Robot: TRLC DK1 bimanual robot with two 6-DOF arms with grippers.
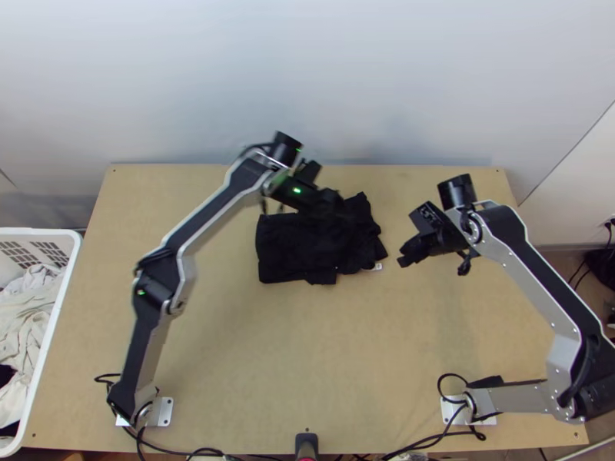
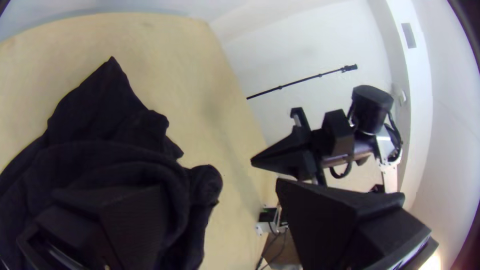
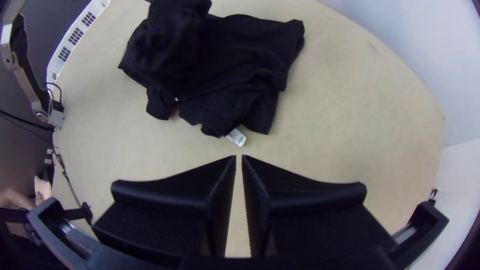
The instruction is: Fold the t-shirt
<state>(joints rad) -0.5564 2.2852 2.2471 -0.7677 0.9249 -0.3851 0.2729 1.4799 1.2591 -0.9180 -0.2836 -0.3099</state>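
The black t-shirt (image 1: 296,250) lies folded into a compact, rumpled bundle toward the back middle of the table, with a loose corner at its back right. A white tag (image 3: 236,137) sticks out from one edge of the shirt (image 3: 240,60). Over the shirt's back part is my left gripper (image 1: 332,206); in the left wrist view the left gripper (image 2: 225,200) has its fingers wide apart, one over the dark cloth (image 2: 110,110). My right gripper (image 1: 404,258) is just right of the shirt, apart from it; the right gripper (image 3: 239,161) is shut with nothing between its fingertips.
A white laundry basket (image 1: 61,300) holding light cloths stands beyond the table's left edge. Bare tabletop (image 1: 307,353) lies in front of the shirt. Cables (image 1: 207,451) run along the near edge. A person's hand (image 3: 43,190) shows beyond that edge.
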